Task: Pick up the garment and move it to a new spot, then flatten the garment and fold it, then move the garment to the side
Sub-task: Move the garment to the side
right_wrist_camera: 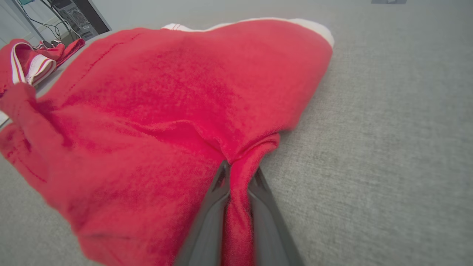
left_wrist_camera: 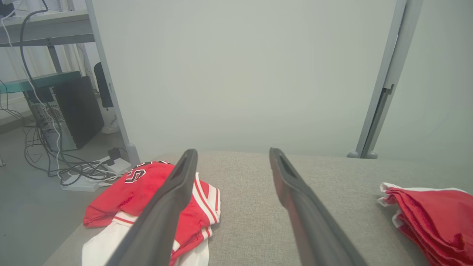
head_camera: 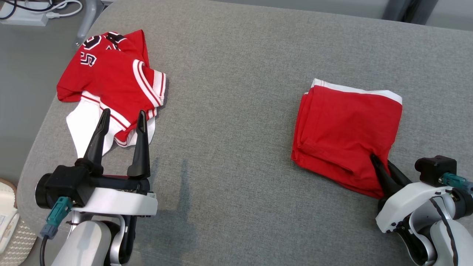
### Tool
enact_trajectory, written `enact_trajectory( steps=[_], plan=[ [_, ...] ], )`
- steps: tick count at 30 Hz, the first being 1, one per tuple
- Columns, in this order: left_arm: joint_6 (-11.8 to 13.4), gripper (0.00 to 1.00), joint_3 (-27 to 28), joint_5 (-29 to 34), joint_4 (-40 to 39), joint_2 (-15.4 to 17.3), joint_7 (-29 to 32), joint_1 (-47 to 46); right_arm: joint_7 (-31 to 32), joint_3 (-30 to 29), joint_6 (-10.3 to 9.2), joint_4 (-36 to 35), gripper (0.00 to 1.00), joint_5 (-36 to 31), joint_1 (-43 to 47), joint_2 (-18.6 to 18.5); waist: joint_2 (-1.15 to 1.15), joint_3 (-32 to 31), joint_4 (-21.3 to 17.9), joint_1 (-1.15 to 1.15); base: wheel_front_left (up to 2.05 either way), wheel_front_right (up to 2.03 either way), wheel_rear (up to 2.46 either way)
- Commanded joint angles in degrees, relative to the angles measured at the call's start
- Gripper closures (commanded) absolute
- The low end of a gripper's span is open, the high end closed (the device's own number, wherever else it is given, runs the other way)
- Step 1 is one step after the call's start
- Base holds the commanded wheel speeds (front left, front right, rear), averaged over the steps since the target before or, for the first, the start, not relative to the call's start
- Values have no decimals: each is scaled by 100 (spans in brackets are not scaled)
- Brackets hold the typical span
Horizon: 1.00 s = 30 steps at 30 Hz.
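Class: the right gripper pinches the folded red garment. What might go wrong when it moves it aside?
1. The right gripper pinches only a thin bunch at one corner of the folded red garment; lifting may let the layers fall open.
2. Dragging it over the grey cloth surface may rumple the fold.

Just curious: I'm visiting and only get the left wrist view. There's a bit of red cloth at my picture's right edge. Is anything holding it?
Observer: Yes. The right tool is shut on the near corner of that folded red garment, with cloth bunched in its grip.
Operator: What does the whole thing look like?
Observer: It's folded into a rough square with a white band along its far edge, lying on the grey surface.
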Motion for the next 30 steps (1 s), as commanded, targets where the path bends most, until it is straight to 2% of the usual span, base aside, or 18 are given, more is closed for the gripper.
enact_trajectory(
  steps=[1, 5, 9, 23, 30],
  plan=[
    [-39, 0, 19, -12, 23, 13, -38, -128, -36, 34, -3, 65, 100, 34, -63, -57, 0, -16, -32, 0, 0, 0, 0],
    [-75, 0, 11, 15, 23, 53, -47, -134, -84, 175, -3, 87, 100, 23, -162, -122, 0, -40, -205, 0, 0, 0, 0],
    [-71, 0, -17, 48, -57, 122, 8, -127, -138, 440, -3, 58, 100, -10, -249, -180, 0, -17, -552, 0, 0, 0, 0],
    [37, 0, -12, 329, -783, 623, 512, -249, -527, 1284, -9, 527, 100, 119, -663, -291, 0, 332, -2614, 0, 0, 0, 0],
    [72, 0, -21, 447, -1108, 847, 824, -353, -825, 1620, -8, 787, 100, 206, -1041, -323, 0, 543, -3322, 0, 0, 0, 0]
  ],
)
